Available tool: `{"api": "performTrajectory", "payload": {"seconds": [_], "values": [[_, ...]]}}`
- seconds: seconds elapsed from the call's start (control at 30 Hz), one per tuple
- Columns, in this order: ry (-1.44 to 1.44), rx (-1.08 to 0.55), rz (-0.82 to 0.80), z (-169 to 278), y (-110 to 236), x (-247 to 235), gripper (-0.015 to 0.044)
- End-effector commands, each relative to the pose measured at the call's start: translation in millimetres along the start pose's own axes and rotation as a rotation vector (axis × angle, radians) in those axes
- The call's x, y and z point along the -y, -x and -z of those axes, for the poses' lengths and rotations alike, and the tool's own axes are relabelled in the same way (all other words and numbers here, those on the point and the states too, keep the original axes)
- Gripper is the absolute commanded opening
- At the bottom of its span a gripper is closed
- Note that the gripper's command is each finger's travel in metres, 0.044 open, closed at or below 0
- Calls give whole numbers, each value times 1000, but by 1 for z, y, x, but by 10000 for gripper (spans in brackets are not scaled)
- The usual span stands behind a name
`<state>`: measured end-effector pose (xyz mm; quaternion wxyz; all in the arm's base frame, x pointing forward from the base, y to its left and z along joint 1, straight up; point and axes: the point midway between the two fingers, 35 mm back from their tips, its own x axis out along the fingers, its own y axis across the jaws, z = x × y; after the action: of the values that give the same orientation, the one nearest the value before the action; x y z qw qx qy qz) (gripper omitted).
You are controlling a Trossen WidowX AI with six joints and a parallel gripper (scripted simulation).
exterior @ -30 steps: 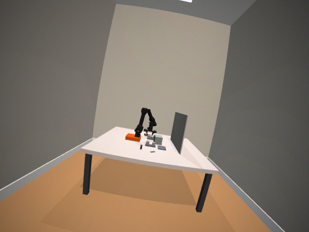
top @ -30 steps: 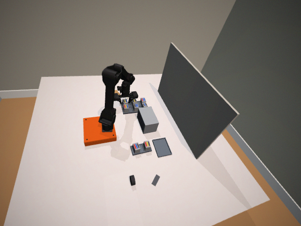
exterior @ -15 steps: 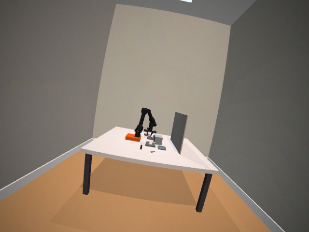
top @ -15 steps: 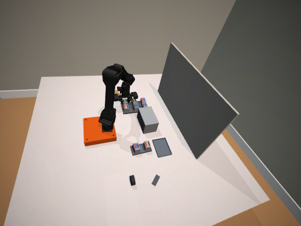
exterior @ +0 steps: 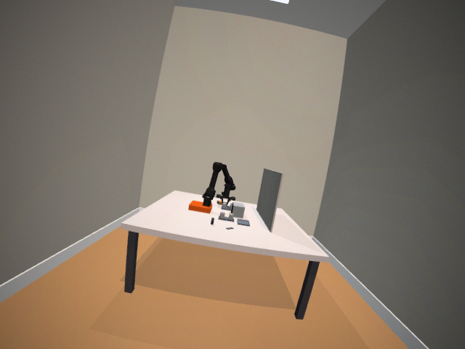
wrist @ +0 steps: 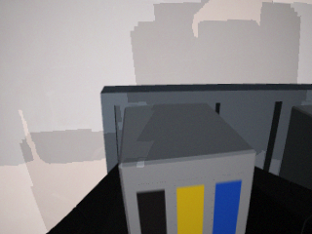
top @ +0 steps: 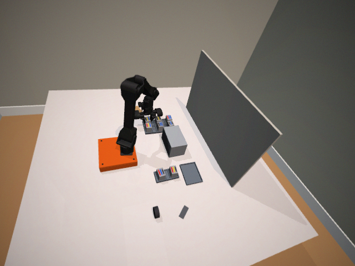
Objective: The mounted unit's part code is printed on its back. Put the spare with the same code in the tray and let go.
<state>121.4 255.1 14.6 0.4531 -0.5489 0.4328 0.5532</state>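
Observation:
My gripper (top: 149, 114) (exterior: 226, 200) is down over the back rack (top: 151, 132) (wrist: 163, 94) and shut on a grey spare (top: 147, 118) (wrist: 189, 214) with black, yellow and blue stripes, at the rack's far left corner. The spare still sits in its slot. Several other striped spares fill the rack. The grey mounted unit (top: 175, 140) (exterior: 237, 209) stands just in front of the rack; its back is hidden. The flat grey tray (top: 190, 173) (exterior: 243, 222) lies nearer the front, empty.
A second small rack (top: 166, 174) with two spares lies left of the tray. A tall grey panel (top: 229, 123) (exterior: 270, 198) stands to the right. The arm's orange base (top: 116, 155) is at the left. A black cylinder (top: 156, 212) and a grey chip (top: 183, 211) lie near the front.

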Motion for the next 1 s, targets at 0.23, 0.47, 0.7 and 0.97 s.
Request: {"api": "performTrajectory", "payload": {"seconds": [0.23, 0.47, 0.7, 0.97], "values": [[2, 0, 1, -2, 49, 2, 0], [4, 0, 1, 0, 79, 0, 0], [1, 5, 3, -5, 91, 3, 0], [2, 3, 2, -9, 125, 3, 0]]}}
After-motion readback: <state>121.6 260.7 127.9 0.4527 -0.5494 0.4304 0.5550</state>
